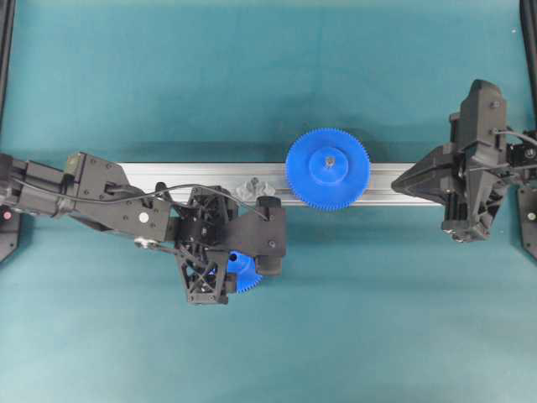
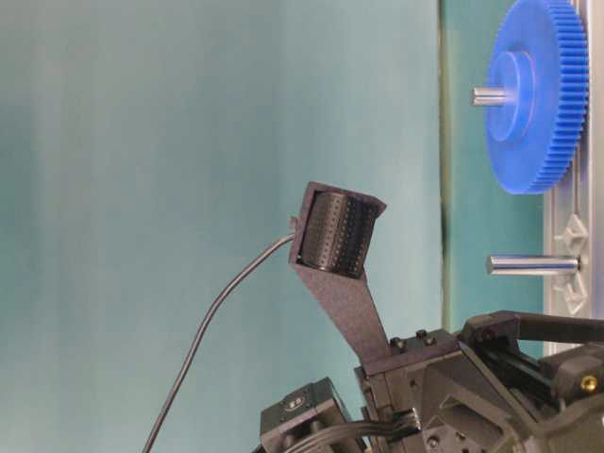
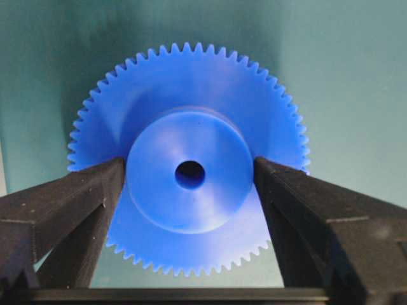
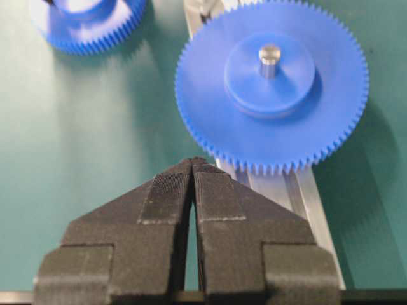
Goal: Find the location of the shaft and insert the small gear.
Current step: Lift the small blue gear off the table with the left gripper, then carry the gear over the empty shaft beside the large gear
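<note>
Blue small gear (image 3: 189, 175) between the black left gripper (image 3: 189, 190) fingers; beyond them, silver rail (image 1: 168, 175), teal table (image 1: 268, 75).

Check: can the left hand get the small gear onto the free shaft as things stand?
Probably yes. The left hand grips the small gear by its hub, and the shaft stands bare on the rail, beside the large gear.

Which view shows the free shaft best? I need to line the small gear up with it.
The table-level view: the shaft shows full length, bare, beside the larger gear. Overhead, it is only its bracket base, partly behind the left gripper holding the small gear. Both wrist views miss it.
</note>
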